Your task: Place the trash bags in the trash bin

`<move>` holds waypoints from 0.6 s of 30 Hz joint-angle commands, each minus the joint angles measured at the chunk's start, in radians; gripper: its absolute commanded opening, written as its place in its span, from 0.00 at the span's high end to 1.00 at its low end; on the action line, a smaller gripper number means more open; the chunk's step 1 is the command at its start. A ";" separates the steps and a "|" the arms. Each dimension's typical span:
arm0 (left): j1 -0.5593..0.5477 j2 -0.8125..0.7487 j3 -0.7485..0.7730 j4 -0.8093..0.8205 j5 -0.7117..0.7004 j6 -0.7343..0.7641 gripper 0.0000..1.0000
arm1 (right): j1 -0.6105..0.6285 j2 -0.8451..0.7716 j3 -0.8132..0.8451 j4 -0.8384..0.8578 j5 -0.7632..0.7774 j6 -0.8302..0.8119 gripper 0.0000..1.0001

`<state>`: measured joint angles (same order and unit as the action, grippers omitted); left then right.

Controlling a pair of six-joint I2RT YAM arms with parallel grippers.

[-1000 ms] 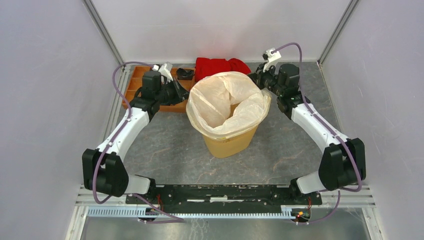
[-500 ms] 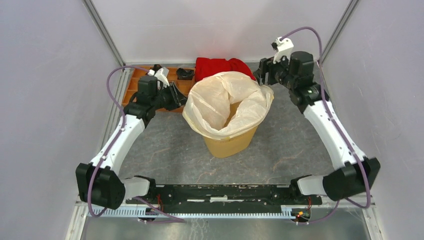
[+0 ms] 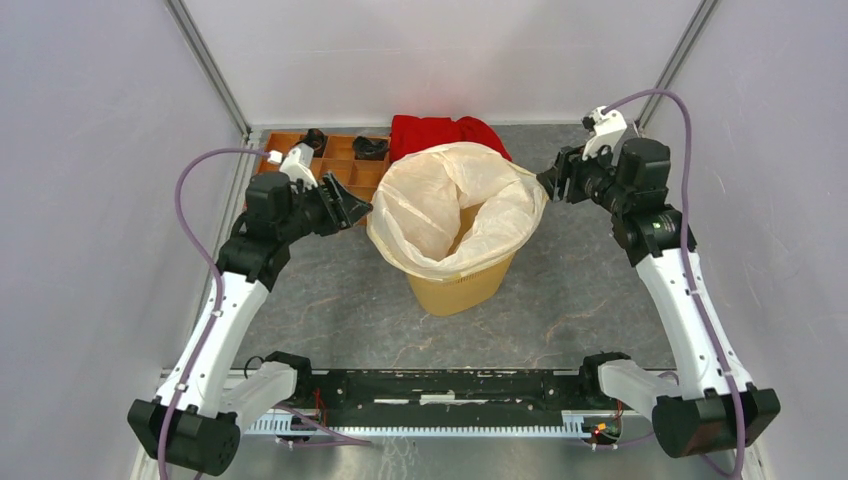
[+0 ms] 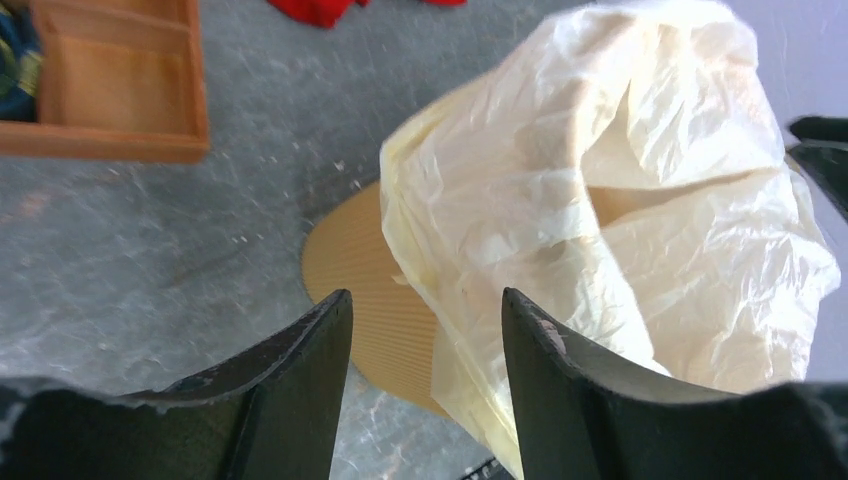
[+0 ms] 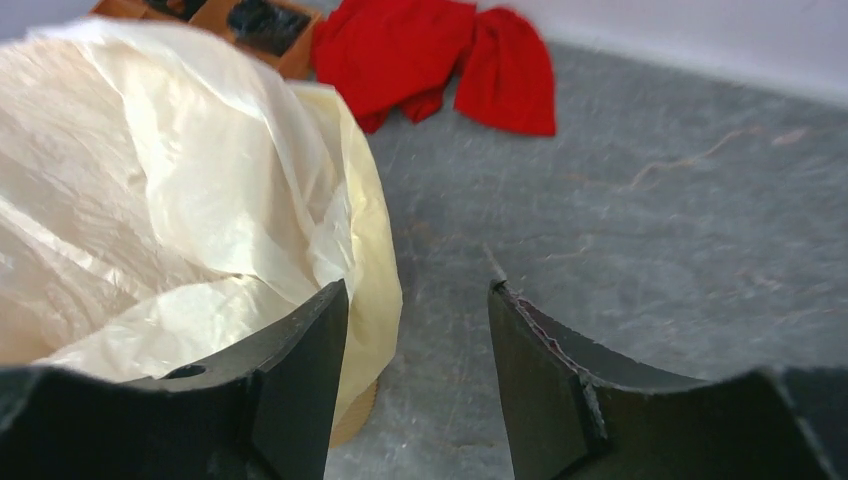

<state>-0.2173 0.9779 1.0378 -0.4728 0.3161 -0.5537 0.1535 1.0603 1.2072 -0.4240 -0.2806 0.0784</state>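
The cream-white trash bag [image 3: 452, 205] lines the yellow-orange trash bin [image 3: 462, 288] at the table's middle, its mouth draped wide over the rim. My left gripper [image 3: 362, 207] hovers open just left of the bag's edge, holding nothing. In the left wrist view the bag [image 4: 620, 210] and bin wall [image 4: 375, 290] lie ahead of the open left gripper [image 4: 427, 310]. My right gripper [image 3: 552, 182] stands open just right of the bag, apart from it. The right wrist view shows the bag [image 5: 170, 210] to the left of the open right gripper [image 5: 418, 300], bare table between the fingers.
A red cloth [image 3: 440, 133] lies behind the bin at the back. A brown wooden compartment tray [image 3: 335, 160] with small dark items sits at the back left, near my left arm. Grey walls enclose the table on three sides.
Both grippers have opened and let go of the bag's rim. Each arm has drawn back outward and toward the near side, the left one leftward, the right one rightward. The bag stays draped over the bin.
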 commanded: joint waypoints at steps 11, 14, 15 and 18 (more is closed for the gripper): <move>0.004 0.044 -0.216 0.249 0.269 -0.224 0.60 | -0.023 -0.005 -0.184 0.082 -0.183 0.051 0.51; 0.004 0.052 -0.246 0.287 0.299 -0.241 0.63 | -0.024 -0.015 -0.221 0.113 -0.190 0.057 0.60; 0.003 0.055 -0.260 0.303 0.308 -0.249 0.65 | -0.025 -0.018 -0.234 0.124 -0.194 0.061 0.67; 0.002 0.062 -0.313 0.358 0.321 -0.281 0.75 | -0.023 -0.024 -0.272 0.164 -0.199 0.074 0.72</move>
<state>-0.2173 1.0286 0.7799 -0.2226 0.5770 -0.7605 0.1307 1.0634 0.9707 -0.3523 -0.4561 0.1310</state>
